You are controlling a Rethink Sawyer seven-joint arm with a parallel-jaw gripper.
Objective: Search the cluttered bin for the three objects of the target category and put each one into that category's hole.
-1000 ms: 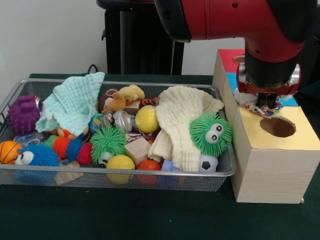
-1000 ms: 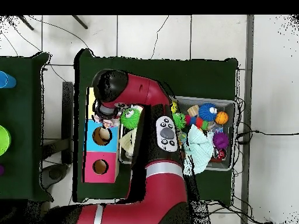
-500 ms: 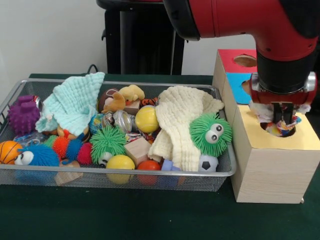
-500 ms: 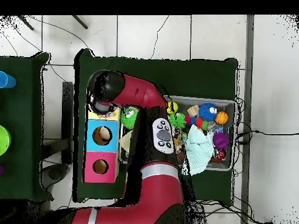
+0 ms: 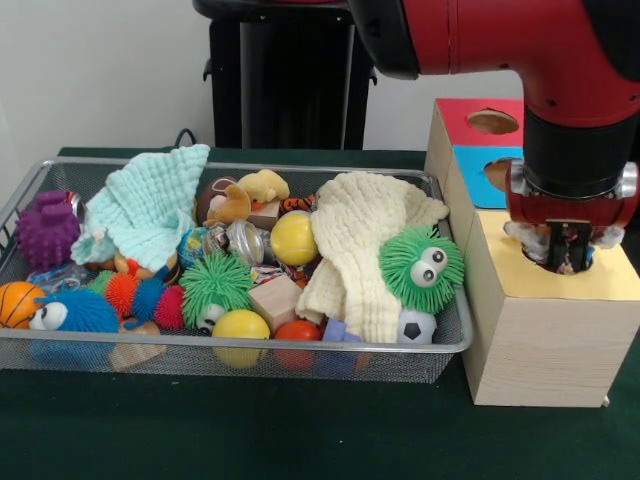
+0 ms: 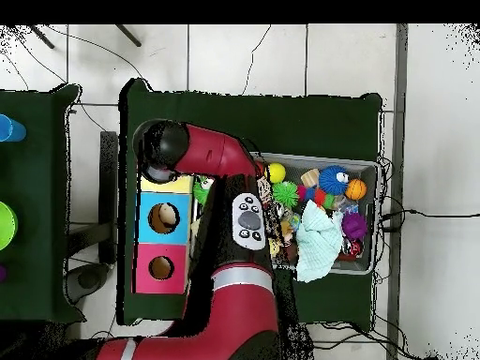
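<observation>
At the far left of the front view, the silver wire-mesh bin sits on the dark green counter, packed with a purple spiky rubber ball, a pale mint muslin cloth, a green rubbery pom-pom creature with googly eyes and a cream muslin cloth. Right of the bin stands the pale wooden sorting box with red, blue and yellow tops. The red and black gripper is sunk into the yellow section's hole at the right edge, its fingers pinching a small multicoloured soft toy (mostly hidden). It looks light, squashy and unbreakable, so a mid-body pinch suits it, but its wide ends catch on the hole's rim, so it needs pushing in.
</observation>
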